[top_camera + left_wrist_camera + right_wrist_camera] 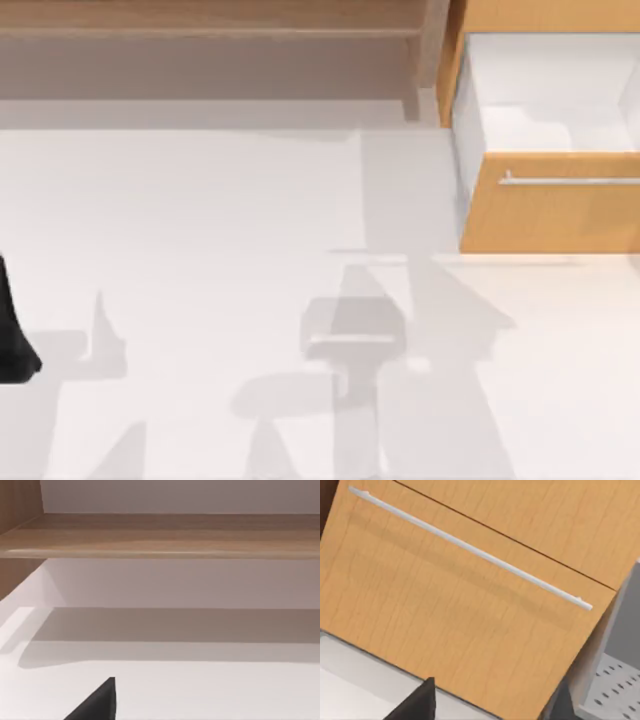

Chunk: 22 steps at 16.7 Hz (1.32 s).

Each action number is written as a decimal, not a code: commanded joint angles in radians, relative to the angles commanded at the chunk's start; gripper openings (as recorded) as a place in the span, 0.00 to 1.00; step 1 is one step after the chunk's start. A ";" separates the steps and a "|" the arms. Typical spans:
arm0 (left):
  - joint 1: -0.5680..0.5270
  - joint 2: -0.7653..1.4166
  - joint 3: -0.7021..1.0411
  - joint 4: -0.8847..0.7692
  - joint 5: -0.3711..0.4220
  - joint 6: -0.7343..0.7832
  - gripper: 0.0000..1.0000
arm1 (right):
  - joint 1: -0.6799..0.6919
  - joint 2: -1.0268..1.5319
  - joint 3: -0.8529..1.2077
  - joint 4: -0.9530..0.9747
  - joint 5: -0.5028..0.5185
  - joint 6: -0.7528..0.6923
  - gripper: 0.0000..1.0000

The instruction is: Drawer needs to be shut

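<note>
Wide box drawer (545, 150) with orange-tan wooden front panel, thin silver bar handle (570, 181) and white inner walls sits pulled out at the table's far right, still open; white interior exposed behind the front panel.

Right wrist view: the right arm's camera faces the drawer front (470, 605) close up, panel tilted across the frame, handle bar (470, 547) running diagonally above and ahead of the tool. One dark fingertip (417, 705) of the right gripper sits low in front of the panel's lower edge, apart from the handle. Whether it touches the panel: can't tell. Open or closed: can't tell, nothing seen gripped.

Left arm (12, 330) is parked at the table's left edge, a dark shape well apart from the drawer. Its wrist view has one dark fingertip (97, 705) over the white table (200, 690), with the brown wooden shelf unit (160, 535) ahead of it. Left gripper state: can't tell either.

Shelf unit (200, 40) runs along the far edge, just left of the drawer.

No readable brands, labels or text anywhere on the panel, handle or shelf.
</note>
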 joint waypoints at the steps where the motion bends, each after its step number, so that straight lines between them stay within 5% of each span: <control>1: 0.000 0.000 0.000 0.000 0.000 0.000 1.00 | 0.047 0.036 -0.036 0.068 0.033 -0.073 1.00; 8: 0.000 0.000 0.000 0.000 0.000 0.000 1.00 | 0.325 0.369 -0.240 0.567 0.312 -0.627 1.00; 14: 0.000 0.000 0.000 0.000 0.000 0.000 1.00 | 0.422 0.665 -0.279 0.897 0.542 -1.019 1.00; 22: 0.000 0.000 0.000 0.000 0.000 0.000 1.00 | 0.437 0.768 -0.275 0.996 0.620 -1.144 1.00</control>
